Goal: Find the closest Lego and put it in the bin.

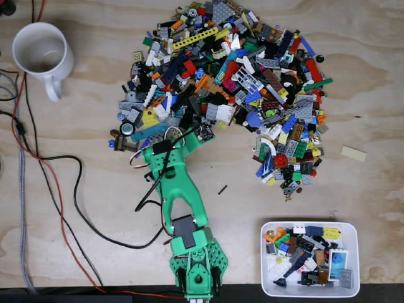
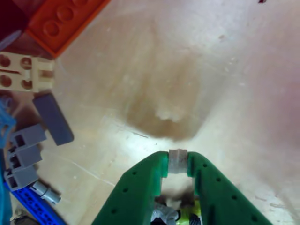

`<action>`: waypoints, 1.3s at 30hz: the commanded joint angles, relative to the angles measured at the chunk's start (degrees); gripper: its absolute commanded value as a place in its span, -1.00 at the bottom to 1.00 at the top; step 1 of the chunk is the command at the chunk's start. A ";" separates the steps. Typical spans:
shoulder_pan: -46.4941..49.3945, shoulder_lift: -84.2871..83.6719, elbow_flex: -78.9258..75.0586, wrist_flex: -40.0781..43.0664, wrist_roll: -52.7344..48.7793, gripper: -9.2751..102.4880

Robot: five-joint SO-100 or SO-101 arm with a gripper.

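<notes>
My gripper [image 2: 177,161] enters the wrist view from the near edge. The two green fingers [image 2: 140,180] stand almost together, and their pale grey pads sit closed on nothing between their tips. Below the tips lies bare plywood table [image 2: 225,84] with a dark shadow patch on it.

In the same view, loose Lego lies along the left edge: an orange studded plate [image 2: 61,21] at the far left corner, a tan connector with holes [image 2: 23,72] just nearer, a dark grey flat tile [image 2: 53,118] beside that, stepped light grey bricks [image 2: 23,157] nearer still, and a blue beam [image 2: 35,206] at the near left corner. None of these touches my fingers.

In the fixed view, my green arm [image 1: 180,189] rises from its base at the near edge and reaches to the near left fringe of the Lego pile [image 1: 227,82]. The fingertips themselves I cannot make out there among the bricks.

The bin [image 1: 356,252] stands at the near right of the table, well apart from the arm's tip and to the right of the base. It already holds a mixed layer of bricks.

A white mug [image 1: 41,53] stands at the far left, upright. Black and red cables [image 1: 63,208] trail across the left side. A single tan plate [image 1: 353,153] lies alone to the right of the pile.
</notes>
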 commanded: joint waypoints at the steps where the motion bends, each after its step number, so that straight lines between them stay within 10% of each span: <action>1: 0.00 2.20 -0.26 -0.26 -0.79 -0.77; 6: -0.70 6.68 -1.14 8.09 -6.94 -0.43; 22: -24.08 32.43 22.24 8.09 -45.00 -0.37; 39: -6.50 19.07 12.30 4.04 -68.73 -0.33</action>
